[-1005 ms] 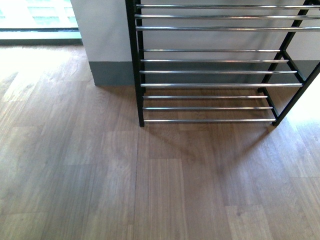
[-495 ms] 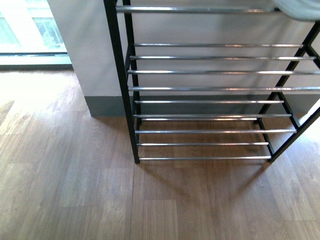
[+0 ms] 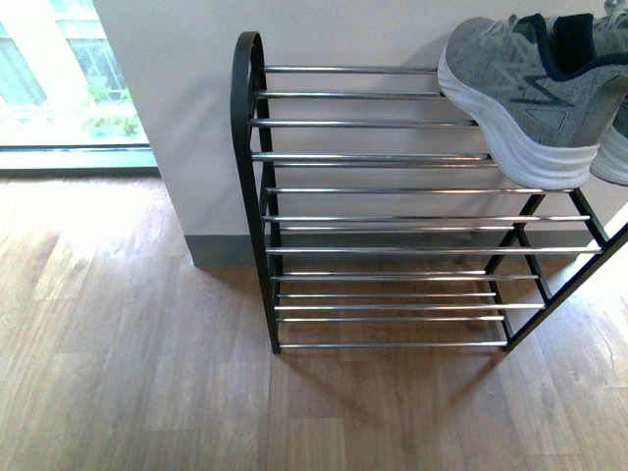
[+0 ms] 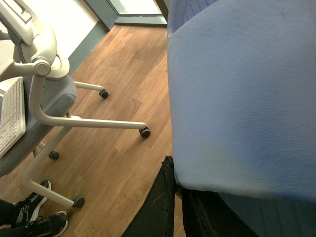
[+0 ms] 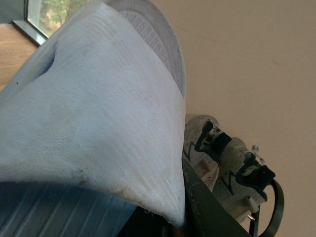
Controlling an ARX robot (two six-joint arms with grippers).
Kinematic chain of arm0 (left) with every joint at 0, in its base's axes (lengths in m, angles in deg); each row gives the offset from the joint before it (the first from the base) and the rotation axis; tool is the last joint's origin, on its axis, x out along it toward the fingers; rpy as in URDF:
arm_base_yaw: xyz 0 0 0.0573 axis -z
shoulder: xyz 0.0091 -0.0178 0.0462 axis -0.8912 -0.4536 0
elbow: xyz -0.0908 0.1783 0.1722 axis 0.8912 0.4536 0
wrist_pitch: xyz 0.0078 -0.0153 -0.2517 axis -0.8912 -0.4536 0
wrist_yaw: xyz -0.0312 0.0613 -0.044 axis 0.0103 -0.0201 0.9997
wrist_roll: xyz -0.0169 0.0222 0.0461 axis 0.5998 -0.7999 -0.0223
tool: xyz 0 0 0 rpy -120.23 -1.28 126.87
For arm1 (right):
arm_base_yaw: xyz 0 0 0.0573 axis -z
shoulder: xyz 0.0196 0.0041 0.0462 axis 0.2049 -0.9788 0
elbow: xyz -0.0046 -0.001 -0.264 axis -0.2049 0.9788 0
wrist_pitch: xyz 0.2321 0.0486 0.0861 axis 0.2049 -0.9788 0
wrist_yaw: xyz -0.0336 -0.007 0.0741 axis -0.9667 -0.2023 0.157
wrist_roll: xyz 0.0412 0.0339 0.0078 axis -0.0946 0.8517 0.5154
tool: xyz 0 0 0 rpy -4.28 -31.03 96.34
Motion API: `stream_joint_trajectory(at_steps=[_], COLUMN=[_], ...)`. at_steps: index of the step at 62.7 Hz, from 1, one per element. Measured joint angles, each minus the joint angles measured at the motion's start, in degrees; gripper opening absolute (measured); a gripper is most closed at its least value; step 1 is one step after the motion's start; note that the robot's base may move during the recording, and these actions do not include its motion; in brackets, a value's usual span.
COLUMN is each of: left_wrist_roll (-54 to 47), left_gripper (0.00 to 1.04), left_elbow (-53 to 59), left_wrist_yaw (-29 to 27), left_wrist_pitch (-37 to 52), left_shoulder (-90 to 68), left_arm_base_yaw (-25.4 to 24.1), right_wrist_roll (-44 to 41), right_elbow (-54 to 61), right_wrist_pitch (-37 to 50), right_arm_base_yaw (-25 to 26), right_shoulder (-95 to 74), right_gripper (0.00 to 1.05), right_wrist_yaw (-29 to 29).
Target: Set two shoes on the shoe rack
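The shoe rack (image 3: 247, 128) stands against the wall, with a black frame and chrome rods. A grey knit sneaker (image 3: 520, 98) with a thick white sole sits on its top tier at the right, and a second sneaker (image 3: 614, 147) shows at the picture's edge. Neither arm appears in the front view. In the left wrist view, my left gripper (image 4: 176, 190) is shut on a pale blue slide sandal (image 4: 242, 98) that fills the right part of the frame. My right gripper (image 5: 173, 219) is shut on a blue-white slide sandal (image 5: 89, 123), with the grey sneakers (image 5: 222, 163) just beyond it.
Bare wood floor (image 3: 128, 373) lies in front and to the left of the rack, beside a window (image 3: 59, 78). The left wrist view shows a wheeled office chair (image 4: 49, 98), a keyboard (image 4: 12, 118) and black shoes (image 4: 34, 219) on the floor.
The front view has climbed the rack: earlier only the lower shelves showed, and now the curved top of the frame and the grey sneakers on the top tier are in sight.
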Motion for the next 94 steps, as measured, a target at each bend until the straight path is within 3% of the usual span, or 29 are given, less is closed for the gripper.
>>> stream_joint_trajectory(at_steps=[43,49,58,67,81,94], left_wrist_roll=[0.0,0.0,0.0,0.0,0.0,0.0], left_gripper=[0.02,0.02,0.02,0.02,0.02,0.02], left_elbow=[0.0,0.0,0.0,0.0,0.0,0.0], left_wrist_yaw=[0.1,0.0,0.1,0.1,0.1,0.0], left_wrist_pitch=[0.0,0.0,0.0,0.0,0.0,0.0], left_shoulder=[0.0,0.0,0.1,0.1,0.1,0.1], left_arm_base_yaw=[0.0,0.0,0.0,0.0,0.0,0.0], right_wrist_roll=[0.0,3.6,9.7,12.1,12.0,10.1], right_elbow=[0.0,-0.8,-3.2,-6.3,-11.7,-18.4], right_wrist_pitch=[0.0,-0.8,8.8,18.8,31.7,36.3], right_arm_base_yaw=[-0.1,-1.2,-8.5,-12.4,-12.8,-11.1], right_shoulder=[-0.1,-2.6,-15.4,-30.8,-54.7,-70.6], right_gripper=[0.01,0.01,0.01,0.01,0.01,0.01], right_wrist_yaw=[0.4,0.5,-6.9,-11.0,-16.2,-20.0])
